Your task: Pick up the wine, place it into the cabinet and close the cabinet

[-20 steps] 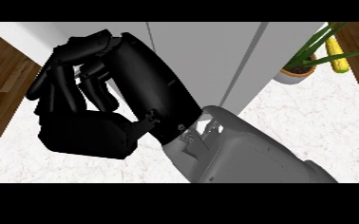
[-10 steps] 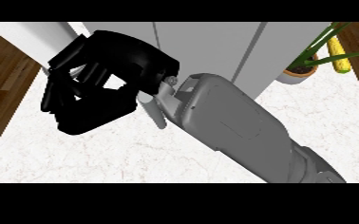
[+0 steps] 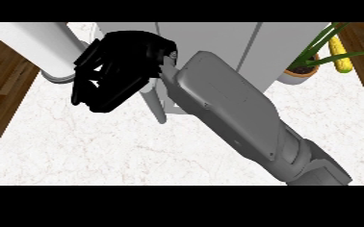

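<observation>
My right hand (image 3: 117, 72) is up against the front of the pale grey cabinet (image 3: 213, 41) at the back of the counter. Its black fingers (image 3: 92, 89) are curled down and to the left and hold nothing. The grey right forearm (image 3: 235, 110) runs in from the lower right and hides the lower middle of the cabinet front. A thin grey handle (image 3: 158, 108) sticks out below the hand. The wine bottle is nowhere in sight. My left hand does not show either.
A pale rounded shape (image 3: 50, 48) stands at the upper left, beside the hand. A potted plant (image 3: 313, 60) with a yellow item (image 3: 343, 62) sits to the right of the cabinet. White marble counter (image 3: 107, 149) spreads in front; wooden floor (image 3: 14, 77) shows at the left edge.
The right hand has moved rightward and up across the cabinet front, and its fingers are still curled. The forearm has swung in behind it.
</observation>
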Motion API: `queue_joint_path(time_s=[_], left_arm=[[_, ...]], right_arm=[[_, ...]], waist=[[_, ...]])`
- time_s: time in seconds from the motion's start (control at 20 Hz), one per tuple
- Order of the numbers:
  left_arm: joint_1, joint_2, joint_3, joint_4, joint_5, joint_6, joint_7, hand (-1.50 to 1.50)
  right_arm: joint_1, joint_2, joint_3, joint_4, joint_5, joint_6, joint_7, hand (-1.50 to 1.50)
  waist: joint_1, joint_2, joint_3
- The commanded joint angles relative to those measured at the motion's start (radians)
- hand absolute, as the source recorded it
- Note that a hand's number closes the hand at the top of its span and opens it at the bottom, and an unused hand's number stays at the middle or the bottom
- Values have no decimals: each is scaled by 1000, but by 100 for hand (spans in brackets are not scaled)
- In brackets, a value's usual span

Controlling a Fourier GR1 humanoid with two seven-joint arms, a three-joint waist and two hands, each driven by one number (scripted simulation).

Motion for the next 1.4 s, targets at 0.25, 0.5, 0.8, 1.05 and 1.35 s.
queue_joint_path(time_s=[0.25,0.5,0.8,1.05,1.35], left_arm=[[23,-72,58,-4,-51,-71,9,-150],[-7,-64,107,38,-16,-99,65,-150],[-11,-111,97,-8,-68,-57,72,-150],[-24,-108,101,-13,-54,-58,108,-150],[-29,-106,103,-24,-81,-60,129,-150]], right_arm=[[-35,0,-61,207,-94,165,-119,150],[-49,0,-105,303,-72,158,-182,150],[-89,-101,-151,365,-31,139,-245,150],[-87,-137,-169,351,31,31,-324,150],[-42,-136,-168,344,48,29,-369,150]], waist=[[-16,-3,1],[-19,2,0],[-10,6,0],[-29,7,-1],[-35,8,-1]])
